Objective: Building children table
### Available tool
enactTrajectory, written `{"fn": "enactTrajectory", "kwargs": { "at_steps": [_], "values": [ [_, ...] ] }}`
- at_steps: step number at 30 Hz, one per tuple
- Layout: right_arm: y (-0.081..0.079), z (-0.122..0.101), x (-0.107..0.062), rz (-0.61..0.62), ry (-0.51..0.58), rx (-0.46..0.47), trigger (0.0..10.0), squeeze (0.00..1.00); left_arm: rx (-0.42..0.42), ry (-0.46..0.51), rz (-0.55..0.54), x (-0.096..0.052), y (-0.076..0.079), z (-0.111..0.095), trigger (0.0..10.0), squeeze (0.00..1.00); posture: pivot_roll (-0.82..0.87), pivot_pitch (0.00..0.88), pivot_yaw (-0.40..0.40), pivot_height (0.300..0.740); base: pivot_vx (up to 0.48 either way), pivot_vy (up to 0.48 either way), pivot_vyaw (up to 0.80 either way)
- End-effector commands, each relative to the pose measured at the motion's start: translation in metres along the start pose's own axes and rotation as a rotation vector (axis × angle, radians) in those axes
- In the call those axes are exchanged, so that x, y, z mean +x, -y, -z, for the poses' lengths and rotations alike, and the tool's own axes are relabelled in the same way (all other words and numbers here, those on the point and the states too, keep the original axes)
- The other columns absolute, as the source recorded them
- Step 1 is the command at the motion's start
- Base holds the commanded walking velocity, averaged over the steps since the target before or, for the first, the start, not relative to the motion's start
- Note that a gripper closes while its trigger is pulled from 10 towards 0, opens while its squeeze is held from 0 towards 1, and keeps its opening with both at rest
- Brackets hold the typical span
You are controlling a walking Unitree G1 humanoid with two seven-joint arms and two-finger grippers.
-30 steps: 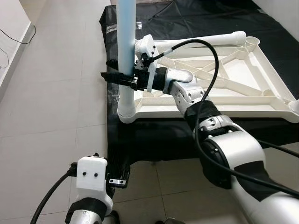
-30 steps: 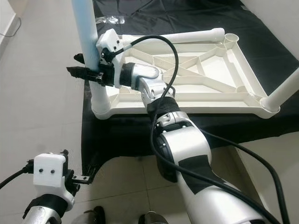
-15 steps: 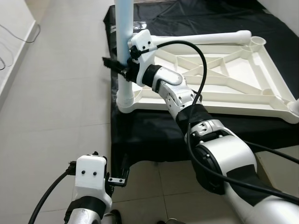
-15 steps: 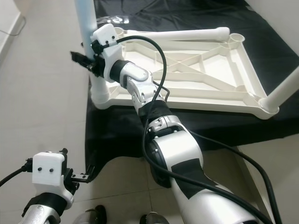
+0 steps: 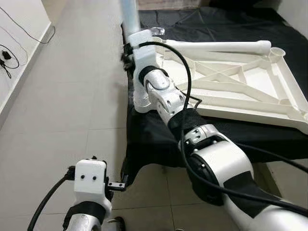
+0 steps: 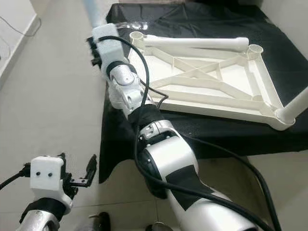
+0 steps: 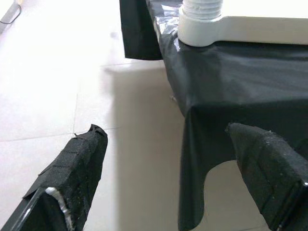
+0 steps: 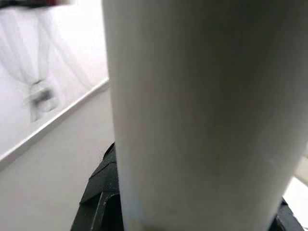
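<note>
Still on the leg (image 5: 130,14) now — right gripper (image 5: 128,53) clamped round it, left gripper (image 7: 168,178) spread.

The right hand (image 5: 129,54) is hidden behind its wrist; the pale-blue leg (image 5: 129,14) is cut off.

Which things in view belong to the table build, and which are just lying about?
Job:
- white tabletop, upside down on the black cloth
- upright blue leg, gripped by the right gripper at the near left corner
- loose white leg lying along the far edge
- fitted leg at the near right corner

Lying about:
- clear plastic wrap
- cables by the wall
</note>
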State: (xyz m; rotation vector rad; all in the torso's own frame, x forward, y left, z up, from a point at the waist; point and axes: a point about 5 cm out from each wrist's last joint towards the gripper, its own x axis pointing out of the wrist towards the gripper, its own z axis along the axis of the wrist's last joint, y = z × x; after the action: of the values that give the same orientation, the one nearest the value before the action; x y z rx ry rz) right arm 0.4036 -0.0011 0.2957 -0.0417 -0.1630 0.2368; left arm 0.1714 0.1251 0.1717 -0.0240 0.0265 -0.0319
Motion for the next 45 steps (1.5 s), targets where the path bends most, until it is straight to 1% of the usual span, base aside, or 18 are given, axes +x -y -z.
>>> {"fn": "enactTrajectory", "kwargs": {
  "at_steps": [1,5,9,11,19,22,23,26,27,29,33,35,37,38,40,41,44,45],
  "values": [
    [0.021,0.070,-0.013,0.184,-0.297,0.074,10.0,0.00,0.015,-0.023,-0.003,0.000,-0.002,0.005,10.0,0.00,0.11,0.274,-0.084,0.740,0.000,0.000,0.00],
    [0.032,0.079,-0.019,0.382,-0.334,0.173,10.0,0.00,0.016,-0.021,-0.004,0.000,-0.003,0.005,10.0,0.00,0.11,0.275,-0.083,0.740,0.000,0.000,0.00],
    [0.041,0.079,-0.022,0.505,-0.314,0.185,10.0,0.00,0.018,-0.022,-0.004,0.000,-0.003,0.005,10.0,0.00,0.11,0.275,-0.083,0.740,0.000,0.000,0.00],
    [0.049,0.081,-0.028,0.662,-0.307,0.210,10.0,0.00,0.020,-0.022,-0.002,0.000,-0.004,0.005,10.0,0.00,0.11,0.276,-0.084,0.740,0.000,0.000,0.00],
    [0.052,0.070,-0.027,0.688,-0.221,0.180,10.0,0.00,0.023,-0.021,-0.005,0.000,-0.005,0.005,10.0,0.00,0.12,0.280,-0.084,0.740,0.000,0.000,0.00],
    [0.034,0.064,-0.020,0.469,-0.179,0.186,10.0,0.00,0.025,-0.023,-0.006,-0.001,-0.005,0.006,10.0,0.00,0.11,0.279,-0.084,0.740,0.000,0.000,0.00],
    [0.034,0.064,-0.020,0.469,-0.179,0.186,10.0,0.00,0.025,-0.023,-0.006,-0.001,-0.005,0.006,10.0,0.00,0.11,0.279,-0.084,0.740,0.000,0.000,0.00],
    [0.006,0.066,-0.018,0.145,-0.156,0.200,10.0,0.00,0.027,-0.020,-0.003,0.000,-0.005,0.005,10.0,0.00,0.11,0.279,-0.083,0.740,0.000,0.000,0.00],
    [0.006,0.066,-0.018,0.145,-0.156,0.200,10.0,0.00,0.027,-0.020,-0.003,0.000,-0.005,0.005,10.0,0.00,0.11,0.279,-0.083,0.740,0.000,0.000,0.00],
    [-0.006,0.078,-0.021,-0.007,-0.242,0.174,10.0,0.00,0.031,-0.017,-0.003,0.000,-0.005,0.004,10.0,0.00,0.11,0.279,-0.083,0.740,0.000,0.000,0.00],
    [-0.009,0.094,-0.025,-0.112,-0.349,0.186,10.0,0.00,0.032,-0.016,-0.004,0.000,-0.005,0.004,10.0,0.00,0.11,0.279,-0.083,0.740,0.000,0.000,0.00],
    [-0.009,0.094,-0.025,-0.112,-0.349,0.186,10.0,0.00,0.032,-0.016,-0.004,0.000,-0.005,0.004,10.0,0.00,0.11,0.279,-0.083,0.740,0.000,0.000,0.00],
    [-0.010,0.098,-0.026,-0.203,-0.373,0.201,10.0,0.00,0.032,-0.015,-0.006,0.000,-0.005,0.003,10.0,0.00,0.11,0.283,-0.087,0.740,0.000,0.000,0.00],
    [-0.015,0.097,-0.028,-0.303,-0.373,0.193,10.0,0.00,0.031,-0.014,-0.007,0.000,-0.005,0.003,10.0,0.00,0.11,0.284,-0.088,0.740,0.000,0.000,0.00],
    [-0.015,0.097,-0.028,-0.303,-0.373,0.193,10.0,0.00,0.031,-0.014,-0.007,0.000,-0.005,0.003,10.0,0.00,0.11,0.284,-0.088,0.740,0.000,0.000,0.00],
    [-0.023,0.090,-0.028,-0.492,-0.333,0.216,10.0,0.00,0.032,-0.012,-0.007,0.000,-0.005,0.002,10.0,0.00,0.11,0.285,-0.088,0.740,0.000,0.000,0.00],
    [-0.029,0.080,-0.030,-0.672,-0.267,0.215,10.0,0.00,0.034,-0.010,-0.008,0.000,-0.006,0.002,10.0,0.00,0.11,0.285,-0.093,0.740,0.000,0.000,0.00],
    [-0.029,0.080,-0.030,-0.672,-0.267,0.215,10.0,0.00,0.034,-0.010,-0.008,0.000,-0.006,0.002,10.0,0.00,0.11,0.285,-0.093,0.740,0.000,0.000,0.00]
  ]
}}
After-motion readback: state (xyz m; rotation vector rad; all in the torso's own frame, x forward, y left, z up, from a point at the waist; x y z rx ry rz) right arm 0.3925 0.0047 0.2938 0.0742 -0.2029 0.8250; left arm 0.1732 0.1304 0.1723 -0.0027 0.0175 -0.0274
